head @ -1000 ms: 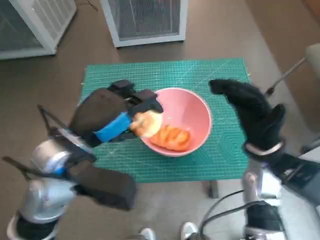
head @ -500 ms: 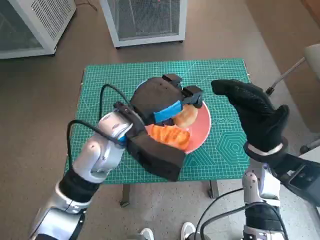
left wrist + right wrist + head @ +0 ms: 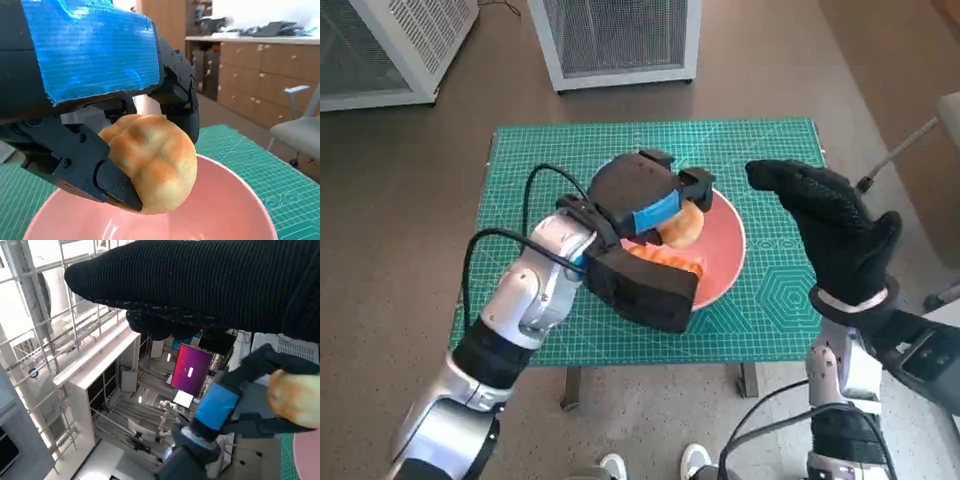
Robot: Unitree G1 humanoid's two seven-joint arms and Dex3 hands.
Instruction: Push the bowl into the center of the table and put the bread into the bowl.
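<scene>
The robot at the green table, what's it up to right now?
The left hand holds a round bread roll just above the pink bowl, which sits near the middle of the green mat. An orange piece of bread already lies in the bowl. The right hand hovers beside the bowl, holding nothing.

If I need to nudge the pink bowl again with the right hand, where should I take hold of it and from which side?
Take the pink bowl by its exposed rim on the robot's right, coming in from that side. The right hand hovers there, holding nothing, while the left hand, holding the bread roll, covers the other side. The flared rim probably gives a lip to hook or push.
</scene>
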